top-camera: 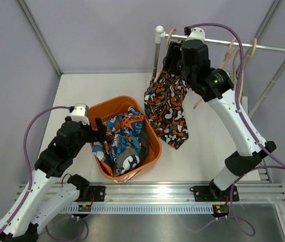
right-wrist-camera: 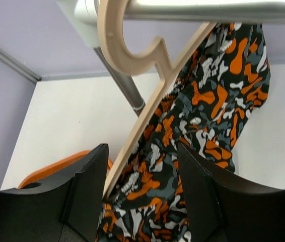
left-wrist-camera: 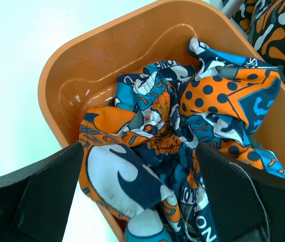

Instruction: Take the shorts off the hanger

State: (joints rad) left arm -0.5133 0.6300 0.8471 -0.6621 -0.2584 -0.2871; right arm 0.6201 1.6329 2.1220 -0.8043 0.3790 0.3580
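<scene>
The orange-black-white blotch shorts (top-camera: pixel 167 108) hang from a wooden hanger (right-wrist-camera: pixel 147 96) on the metal rail (top-camera: pixel 223 43). My right gripper (top-camera: pixel 175 56) is up at the hanger, open, its fingers on either side of the hanger arm and cloth (right-wrist-camera: pixel 183 151), gripping nothing. The blue-orange-white swirl shorts (top-camera: pixel 125 141) lie bunched in the orange basket (top-camera: pixel 150 161), also in the left wrist view (left-wrist-camera: pixel 183 131). My left gripper (top-camera: pixel 98 132) is open and empty just above the basket's left rim. The olive-green shorts are partly hidden under them.
Empty wooden hangers (top-camera: pixel 238 55) hang further right on the rail. The rack's white end posts (top-camera: pixel 158 35) stand at the back. Purple cables loop off both arms. A metal rail track (top-camera: pixel 157 194) runs along the near edge.
</scene>
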